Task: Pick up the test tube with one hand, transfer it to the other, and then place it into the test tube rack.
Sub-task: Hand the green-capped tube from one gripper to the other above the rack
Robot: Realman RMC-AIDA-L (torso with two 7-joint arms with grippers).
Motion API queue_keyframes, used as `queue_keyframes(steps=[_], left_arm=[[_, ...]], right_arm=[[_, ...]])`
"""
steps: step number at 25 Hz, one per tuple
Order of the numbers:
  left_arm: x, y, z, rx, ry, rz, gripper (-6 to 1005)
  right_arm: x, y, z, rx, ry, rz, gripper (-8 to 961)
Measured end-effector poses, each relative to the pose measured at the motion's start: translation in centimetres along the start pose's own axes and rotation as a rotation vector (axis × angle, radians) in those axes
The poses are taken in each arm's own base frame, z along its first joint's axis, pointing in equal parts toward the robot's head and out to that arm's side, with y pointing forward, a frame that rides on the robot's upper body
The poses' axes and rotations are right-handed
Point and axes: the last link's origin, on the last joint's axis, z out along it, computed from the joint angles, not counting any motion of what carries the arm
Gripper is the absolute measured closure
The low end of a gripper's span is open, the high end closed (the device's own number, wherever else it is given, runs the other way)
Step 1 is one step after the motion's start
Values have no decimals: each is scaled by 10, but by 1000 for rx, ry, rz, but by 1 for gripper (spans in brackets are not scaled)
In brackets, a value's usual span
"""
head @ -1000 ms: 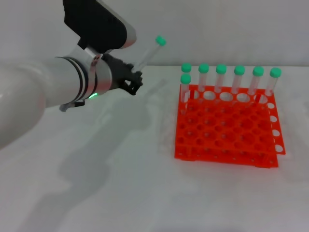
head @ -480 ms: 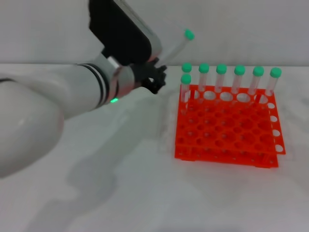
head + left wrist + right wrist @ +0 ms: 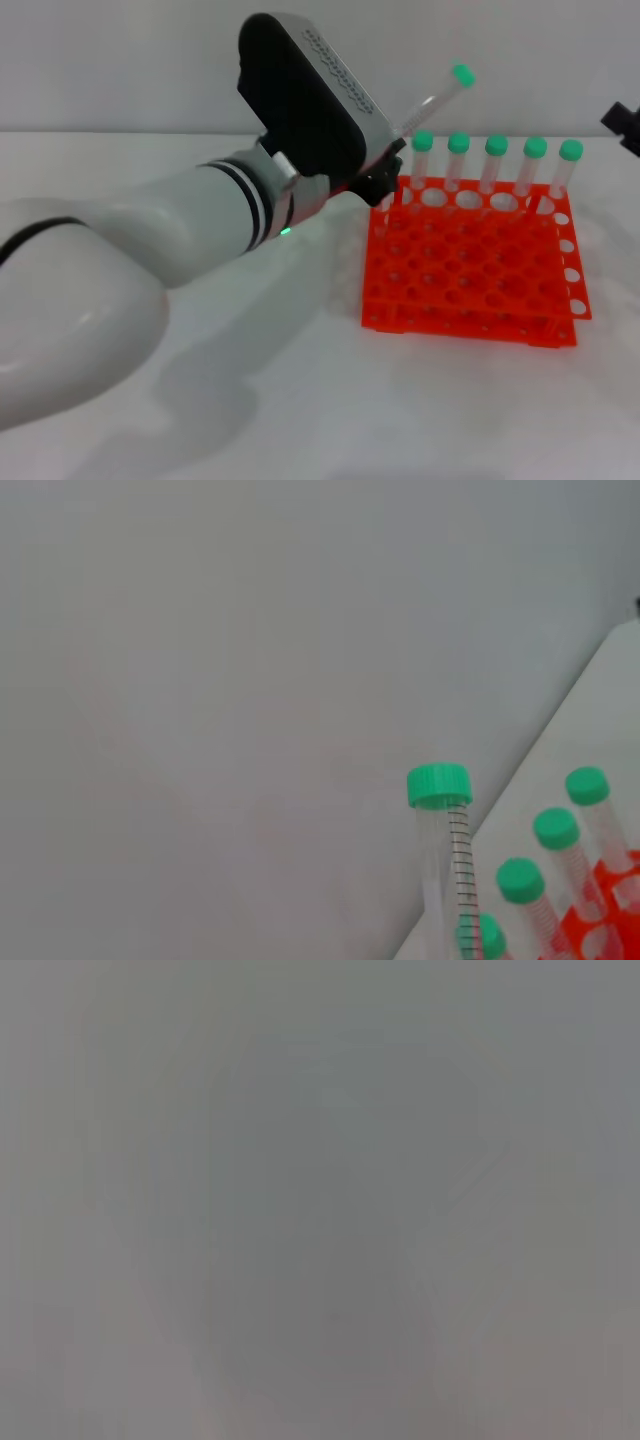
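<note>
Right gripper [image 3: 625,126] cut off at head view edge; left gripper [image 3: 383,182] fingers mostly hidden.

txt: none legible | test tube [image 3: 452,860]: graduation ticks only, no nums readable

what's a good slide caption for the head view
Left gripper holds the test tube tilted above the test tube rack; right gripper moves in from the right.

The head camera looks forward and down at the table [image 3: 300,400]. The left wrist camera faces the wall, sharing the capped tubes [image 3: 555,830] at the rack's [image 3: 470,270] far edge.
</note>
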Motion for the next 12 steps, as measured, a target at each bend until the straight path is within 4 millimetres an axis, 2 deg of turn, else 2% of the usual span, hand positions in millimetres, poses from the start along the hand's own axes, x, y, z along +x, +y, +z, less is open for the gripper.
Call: queue_keyframes(steps=[12], left_arm=[[1, 18, 7, -11, 82, 33, 810]], right_arm=[[20, 31, 20, -137, 52, 16, 68]])
